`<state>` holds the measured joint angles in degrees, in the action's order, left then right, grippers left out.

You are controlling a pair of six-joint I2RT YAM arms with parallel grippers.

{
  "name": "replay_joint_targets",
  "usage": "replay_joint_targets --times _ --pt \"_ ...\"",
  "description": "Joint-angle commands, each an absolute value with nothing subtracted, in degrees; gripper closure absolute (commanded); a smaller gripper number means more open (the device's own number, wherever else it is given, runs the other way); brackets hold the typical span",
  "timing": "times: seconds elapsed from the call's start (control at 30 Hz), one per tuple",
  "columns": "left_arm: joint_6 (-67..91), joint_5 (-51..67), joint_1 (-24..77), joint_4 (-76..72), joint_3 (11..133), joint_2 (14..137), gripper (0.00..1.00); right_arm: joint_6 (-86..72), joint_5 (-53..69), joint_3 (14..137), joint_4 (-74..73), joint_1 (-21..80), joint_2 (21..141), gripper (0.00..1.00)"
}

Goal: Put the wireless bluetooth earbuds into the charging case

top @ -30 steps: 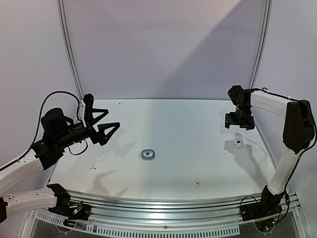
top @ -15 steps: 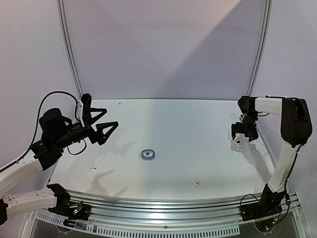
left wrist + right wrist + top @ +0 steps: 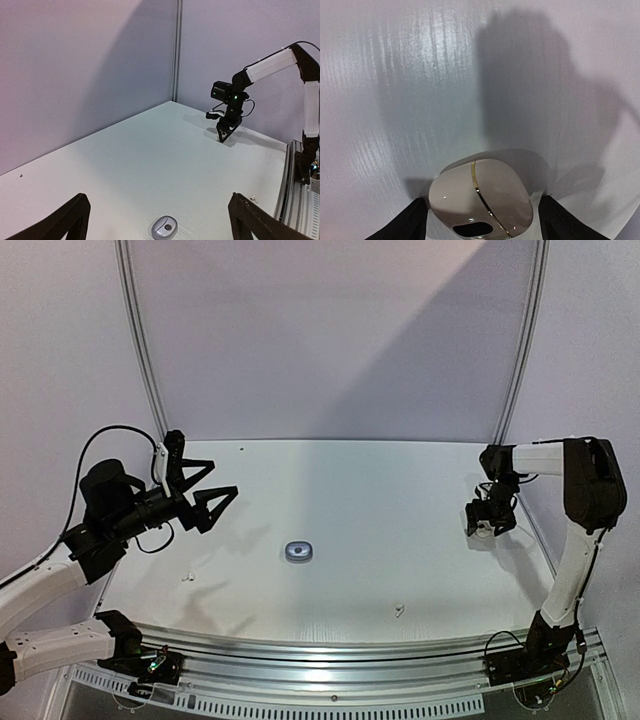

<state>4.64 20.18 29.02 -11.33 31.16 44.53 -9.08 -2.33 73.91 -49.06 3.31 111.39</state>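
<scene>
Start at the left and find the left arm [image 3: 110,505] held up off the worktop [image 3: 350,490], with the left jaws spread wide and holding nothing. Just below, near the front left edge, spot a tiny white earbud [image 3: 185,577] lying loose.

Move to the middle and meet a small grey case [image 3: 299,552] lying flat and alone, well apart from both arms. See that it is shut in these views. A bit further right and nearer the front, find one more white earbud [image 3: 399,610], loose too. Cannot find any dark grey earbuds anywhere.

Go on to the far right and see the right arm [image 3: 590,485] bent down low over a white case [image 3: 480,195] with a thin gold line round it. Look at the right jaws: a finger [image 3: 412,222] on each side of that case, close beside it with a thin gap, so not squeezing it yet by the look of things.

Judge the job as barely begun: no earbud picked up, none tucked into a case. Left to do: take hold of a case, open it, then lift each earbud and set it inside.
</scene>
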Motion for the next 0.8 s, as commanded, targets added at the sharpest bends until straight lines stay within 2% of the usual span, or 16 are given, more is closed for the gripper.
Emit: replay_joint_targets --times 0.0,0.13,0.4,0.57,0.77 --pt "4.2 20.7 28.3 -12.0 30.5 44.5 0.01 -7.1 -0.7 74.1 -47.4 3.1 113.4 0.25" --pt "4.3 20.9 28.2 -12.0 30.6 44.5 0.02 -6.5 -0.8 74.4 -46.7 3.1 113.9 0.36" --pt "4.0 21.1 27.9 -11.8 30.7 44.5 0.02 -4.9 -0.6 74.1 -46.1 3.1 114.6 0.39" --pt "4.1 21.2 27.9 -12.0 30.6 44.4 0.03 -4.5 0.3 74.3 -46.3 3.1 114.7 0.56" --pt "4.4 21.4 27.8 -12.2 30.6 44.6 0.02 -4.6 1.5 74.5 -47.2 3.0 114.7 0.69"
